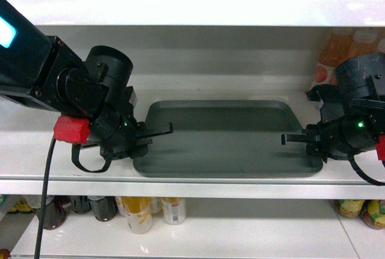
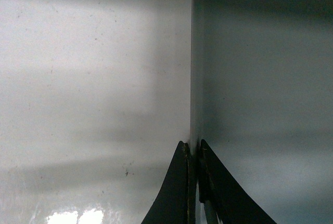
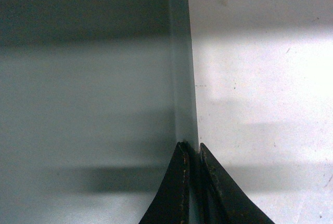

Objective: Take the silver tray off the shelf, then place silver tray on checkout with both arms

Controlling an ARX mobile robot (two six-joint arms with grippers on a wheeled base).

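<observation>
On the shelf lies a flat grey-green silver tray.

Both arms reach inward toward the silver tray, one at each short end. The left gripper pinches its left rim, fingers nearly together (the rim between them). The right gripper clamps the opposite rim likewise, wrist tilted steeply down.
</observation>
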